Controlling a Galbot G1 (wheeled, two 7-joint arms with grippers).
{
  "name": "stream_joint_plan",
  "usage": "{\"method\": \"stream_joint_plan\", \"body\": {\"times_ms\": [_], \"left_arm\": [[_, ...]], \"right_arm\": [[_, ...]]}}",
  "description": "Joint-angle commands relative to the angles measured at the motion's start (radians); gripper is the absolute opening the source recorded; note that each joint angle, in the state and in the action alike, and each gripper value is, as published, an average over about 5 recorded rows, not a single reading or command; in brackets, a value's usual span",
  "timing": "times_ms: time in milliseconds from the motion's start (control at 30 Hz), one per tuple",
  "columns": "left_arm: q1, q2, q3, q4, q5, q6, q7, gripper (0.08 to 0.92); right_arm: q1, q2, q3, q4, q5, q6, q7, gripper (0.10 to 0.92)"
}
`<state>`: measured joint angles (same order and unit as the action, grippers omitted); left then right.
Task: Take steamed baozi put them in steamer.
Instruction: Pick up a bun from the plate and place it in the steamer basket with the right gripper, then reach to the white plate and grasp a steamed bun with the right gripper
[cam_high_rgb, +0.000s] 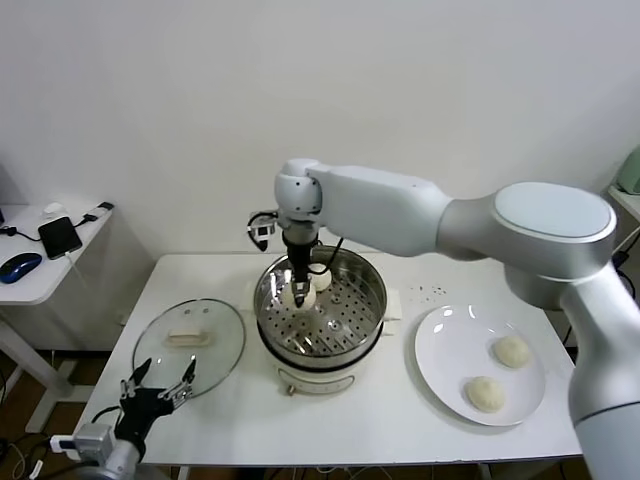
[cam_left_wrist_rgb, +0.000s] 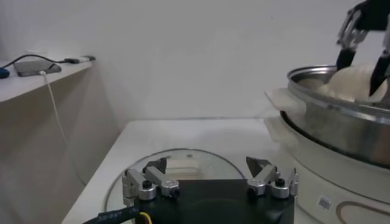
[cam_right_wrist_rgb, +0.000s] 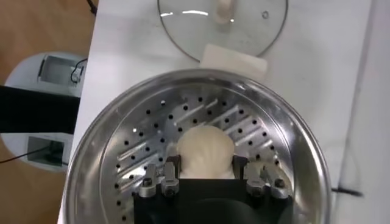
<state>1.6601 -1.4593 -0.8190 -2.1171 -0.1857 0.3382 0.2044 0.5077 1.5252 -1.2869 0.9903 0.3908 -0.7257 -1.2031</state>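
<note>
Two arms share a white rectangular counter (cam_high_rgb: 240, 420), w/ the right arm reaching across from the right side down into the round shiny stainless-steel steamer (cam_high_rgb: 320, 312) at counter centre, which sits on a white electric base. Steamer's floor is a perforated metal tray, plain in the right wrist view. Right of the steamer and apart from it lies a flat round white plate (cam_high_rgb: 445, 350), carrying two small round cream-white steamed baozi: one nearer the far rim (cam_high_rgb: 511, 351), one nearer the front (cam_high_rgb: 485, 393), not touching each other. Left of the steamer, on the counter, lies a round glass lid w/ beige handle (cam_high_rgb: 189, 344), flat, handle up. Right tool (cam_right_wrist_rgb: 205, 176) is inside the steamer, fingers either side of a third cream-white dome-shaped baozi (cam_right_wrist_rgb: 205, 148) and clamped against it; that bun is held above the tray, near rim height, over the far-left part of the floor. A fourth bun (cam_high_rgb: 320, 281) shows just behind the tool in the head view, also in the steamer. Left tool (cam_high_rgb: 158, 393) hangs at the counter's front-left corner, beside the lid's near edge, fingers spread apart, holding nothing.
</note>
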Motion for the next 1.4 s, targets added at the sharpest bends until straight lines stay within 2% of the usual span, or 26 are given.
{"method": "stream_joint_plan", "body": {"times_ms": [33, 267, 533, 667, 933, 1167, 1300, 1400], "left_arm": [[-0.001, -0.008, 0.000, 0.004, -0.006, 0.000, 0.000, 0.823], [-0.006, -0.011, 0.001, 0.012, -0.004, -0.001, 0.000, 0.823], [-0.004, -0.018, 0.001, 0.004, 0.000, 0.002, 0.002, 0.823], [0.001, -0.024, 0.004, -0.003, 0.002, 0.005, 0.004, 0.823], [0.017, -0.023, 0.008, -0.008, -0.003, 0.002, 0.008, 0.823], [0.045, -0.016, -0.003, -0.022, -0.036, 0.000, 0.019, 0.823], [0.058, -0.023, 0.005, -0.020, -0.036, -0.001, 0.021, 0.823], [0.062, -0.030, 0.015, -0.018, -0.032, -0.004, 0.020, 0.823]], "right_arm": [[-0.075, 0.054, 0.010, -0.032, -0.063, -0.019, 0.023, 0.568], [-0.080, 0.066, 0.026, -0.041, -0.092, -0.016, 0.026, 0.601], [-0.047, -0.010, 0.056, 0.041, -0.092, -0.017, 0.023, 0.799], [0.002, -0.111, 0.063, 0.161, -0.092, -0.021, 0.027, 0.821], [0.151, -0.480, 0.125, 0.481, -0.088, 0.005, -0.006, 0.823], [0.154, -0.865, 0.230, 0.644, -0.096, 0.125, -0.083, 0.823], [0.064, -1.056, 0.284, 0.701, -0.191, 0.215, -0.168, 0.823], [-0.113, -1.154, 0.404, 0.724, -0.291, 0.308, -0.219, 0.823]]}}
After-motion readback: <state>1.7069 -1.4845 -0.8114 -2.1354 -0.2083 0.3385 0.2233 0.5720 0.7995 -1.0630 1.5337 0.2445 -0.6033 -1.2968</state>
